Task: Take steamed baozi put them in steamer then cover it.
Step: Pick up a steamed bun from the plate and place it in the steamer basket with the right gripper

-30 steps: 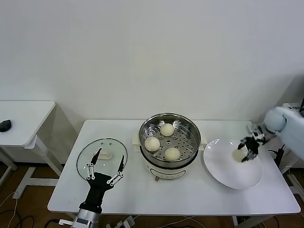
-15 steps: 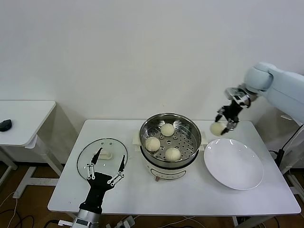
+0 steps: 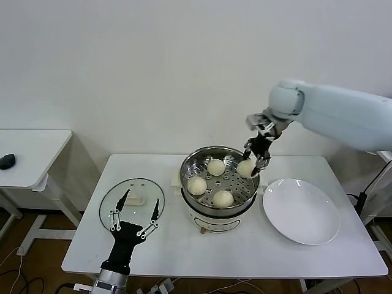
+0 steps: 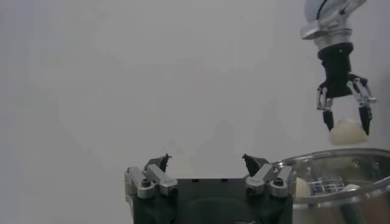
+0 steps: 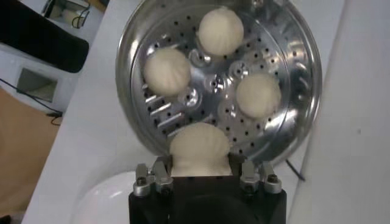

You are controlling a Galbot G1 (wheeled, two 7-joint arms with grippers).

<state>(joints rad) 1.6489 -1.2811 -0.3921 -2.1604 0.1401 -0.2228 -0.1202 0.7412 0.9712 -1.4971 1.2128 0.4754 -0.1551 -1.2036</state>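
Since a second ago, your right arm has swung from the plate (image 3: 301, 211) across to the steamer (image 3: 218, 177), carrying the fourth bun (image 3: 246, 168) with it. You now have that arm stretched in from the right side, high over the table (image 3: 245, 257), its forearm angled down and the wrist bent so the right gripper (image 3: 256, 160) points at the pot's right rim. Its jaws are clamped on the bun, which hangs just above the holed tray (image 5: 213, 85), not yet set down. From the right wrist camera you see the held bun between the two fingers (image 5: 159, 176), over the tray's near edge.

Your left arm stays raised at the table's front left, upright, the left gripper (image 3: 135, 215) with jaws spread wide and holding nothing, just in front of the cover (image 3: 131, 202).

That cover lies flat on the table left of the steamer. The plate is bare. Three buns (image 3: 209, 182) sit on the tray, apart from one another.
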